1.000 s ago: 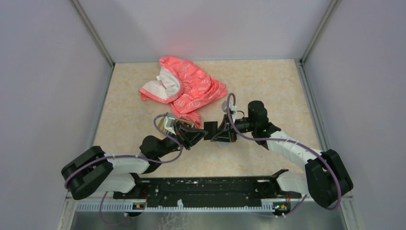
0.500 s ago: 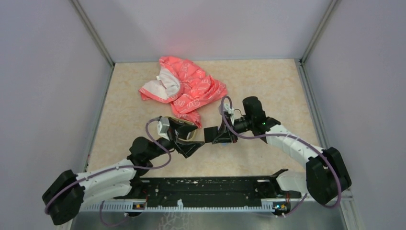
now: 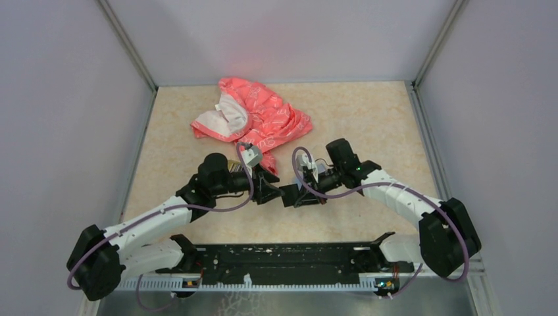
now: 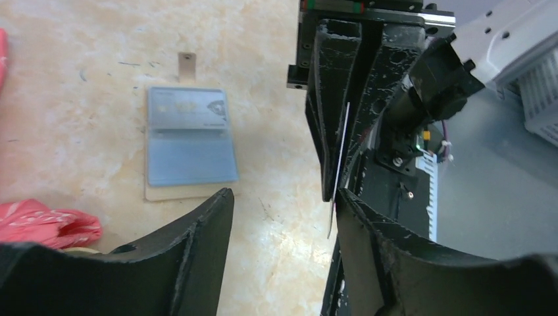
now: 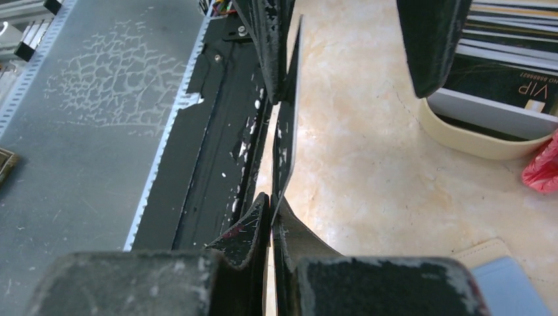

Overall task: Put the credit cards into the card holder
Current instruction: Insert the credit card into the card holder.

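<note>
A beige marbled table [image 3: 368,125] carries a crumpled pink-red patterned cloth [image 3: 253,118] toward its far side. Nearer the middle lies a tan card holder [image 4: 189,141], opened flat with its blue-grey lining facing up. A cream-rimmed dish [image 5: 454,137] stacked with credit cards [image 5: 507,72] rests just beside the cloth's edge.

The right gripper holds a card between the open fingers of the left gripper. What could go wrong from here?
1. Only the right gripper pinches the card; the left gripper is open around it. If the right lets go early, the card may fall.
2. The card sits far off-centre in the left jaws, so closing may twist or bend it.
3. The holder lies open on the table with nothing pinning it; pushing a card in may slide it.
</note>
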You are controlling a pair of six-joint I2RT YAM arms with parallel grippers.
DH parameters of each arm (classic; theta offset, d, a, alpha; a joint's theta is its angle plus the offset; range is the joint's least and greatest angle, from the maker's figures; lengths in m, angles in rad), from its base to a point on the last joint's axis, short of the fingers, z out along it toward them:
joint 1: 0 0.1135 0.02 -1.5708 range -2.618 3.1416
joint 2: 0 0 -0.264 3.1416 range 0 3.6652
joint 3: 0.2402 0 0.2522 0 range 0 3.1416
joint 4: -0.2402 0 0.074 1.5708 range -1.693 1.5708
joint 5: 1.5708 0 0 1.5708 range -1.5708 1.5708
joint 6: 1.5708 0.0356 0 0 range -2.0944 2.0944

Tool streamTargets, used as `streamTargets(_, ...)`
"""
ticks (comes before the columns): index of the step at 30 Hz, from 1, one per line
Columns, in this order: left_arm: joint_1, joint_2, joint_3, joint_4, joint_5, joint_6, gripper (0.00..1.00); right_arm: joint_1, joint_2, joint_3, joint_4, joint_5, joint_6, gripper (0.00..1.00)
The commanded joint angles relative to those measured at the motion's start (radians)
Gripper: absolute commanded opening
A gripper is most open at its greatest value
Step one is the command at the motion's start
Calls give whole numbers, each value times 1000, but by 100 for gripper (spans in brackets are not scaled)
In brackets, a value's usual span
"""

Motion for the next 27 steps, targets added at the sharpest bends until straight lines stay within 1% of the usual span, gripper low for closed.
streamTargets(1,8,44,62,-104,141,48,62,25,7,58,-19,-7,-64,0)
streamTargets(4,8,67,85,-107,166,47,61,30,11,61,-25,4,-68,0)
streamTargets(8,8,101,105,-92,219,40,57,32,14,62,-30,9,-70,0)
streamTargets(13,8,147,145,-107,263,52,49,35,20,65,-40,19,-79,0)
streamTargets(18,8,165,170,-132,271,67,48,40,29,73,-59,30,-96,0)
streamTargets(19,9,162,171,-134,271,69,46,40,30,74,-62,32,-99,0)
streamTargets(21,10,155,171,-144,271,73,36,40,32,76,-67,34,-102,0)
streamTargets(23,11,150,173,-162,267,80,19,42,32,78,-70,35,-103,0)
streamTargets(24,12,149,174,-169,267,82,7,42,33,78,-71,36,-104,0)
streamTargets(25,15,146,174,-175,266,83,0,41,32,79,-72,39,-105,0)
streamTargets(26,18,143,172,-180,261,80,0,41,29,80,-72,44,-105,0)
streamTargets(27,21,139,166,-180,255,71,0,41,27,83,-77,54,-106,7)
